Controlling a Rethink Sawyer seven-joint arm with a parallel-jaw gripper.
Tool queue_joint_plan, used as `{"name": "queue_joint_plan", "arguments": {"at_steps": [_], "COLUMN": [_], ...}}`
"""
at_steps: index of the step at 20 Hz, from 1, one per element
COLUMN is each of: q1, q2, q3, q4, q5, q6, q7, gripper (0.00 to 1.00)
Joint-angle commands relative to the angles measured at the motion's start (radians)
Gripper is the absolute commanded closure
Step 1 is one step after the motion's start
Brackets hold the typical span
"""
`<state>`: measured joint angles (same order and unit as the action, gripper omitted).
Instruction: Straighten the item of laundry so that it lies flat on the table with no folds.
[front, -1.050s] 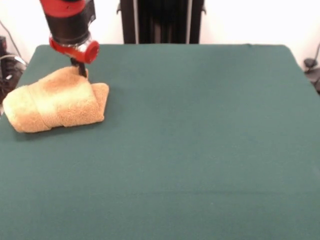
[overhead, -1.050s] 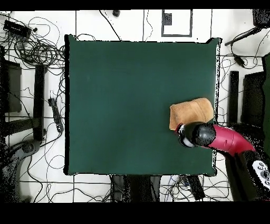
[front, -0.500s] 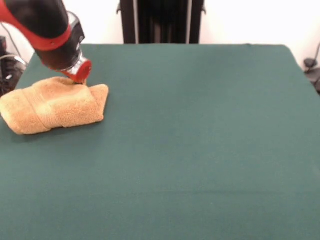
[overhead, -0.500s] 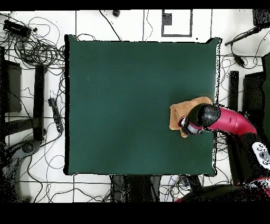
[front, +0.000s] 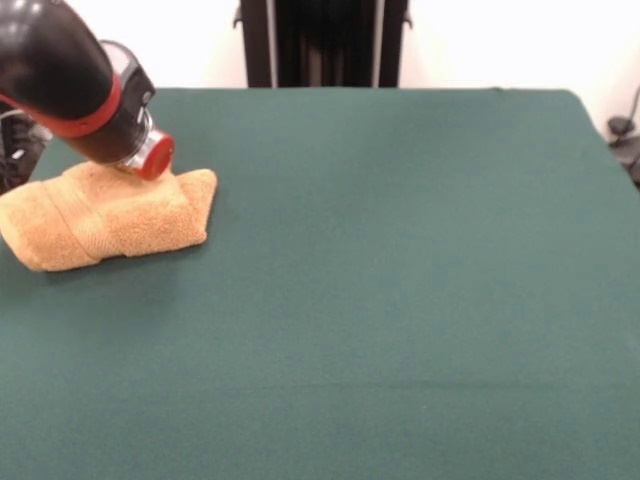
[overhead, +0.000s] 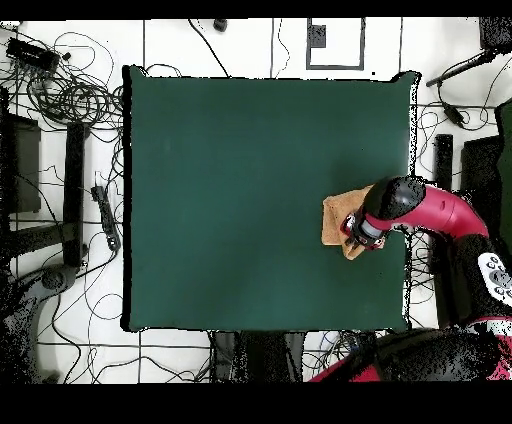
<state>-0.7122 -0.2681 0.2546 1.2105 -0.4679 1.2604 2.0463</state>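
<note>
Gripper (front: 152, 168) pressed down onto folded towel (front: 100, 215) at the table (front: 400, 280) edge; finger state can't tell.

A folded tan towel (front: 110, 215) lies near the green table's (front: 400, 300) edge.

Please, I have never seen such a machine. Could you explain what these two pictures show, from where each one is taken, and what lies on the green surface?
The machine is a robot arm, red and black, ending in a gripper. One picture is taken from across the table, looking down at a slant; the other looks straight down from above. The large table covered in dark green cloth carries one thing: a small golden-tan terry-cloth towel, lying folded and bunched near one edge. The arm's end presses down on the towel's top. Its fingers are hidden, so whether it grips the cloth cannot be told. Cables lie on the floor around the table.
</note>
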Motion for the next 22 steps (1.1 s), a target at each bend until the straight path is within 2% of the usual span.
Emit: {"name": "queue_joint_plan", "arguments": {"at_steps": [1,8,11,13,17,19,22], "q1": [0.009,0.021,0.035,0.050,0.087,0.107,0.117], "q2": [0.092,0.170,0.205,0.223,0.286,0.323,0.361], "q3": [0.165,0.194,0.204,0.216,0.283,0.337,0.455], "q4": [-0.195,-0.358,-0.436,-0.500,-0.716,-0.846,-0.983], "q5": [-0.053,-0.084,-0.078,-0.080,-0.111,-0.152,-0.269], "q6": [-0.154,-0.123,-0.085,-0.024,0.183,0.304,0.409], "q7": [-0.326,-0.351,-0.326,-0.329,-0.393,-0.406,-0.427], "gripper": [1.00,1.00,1.00,1.00,1.00,1.00,1.00]}}
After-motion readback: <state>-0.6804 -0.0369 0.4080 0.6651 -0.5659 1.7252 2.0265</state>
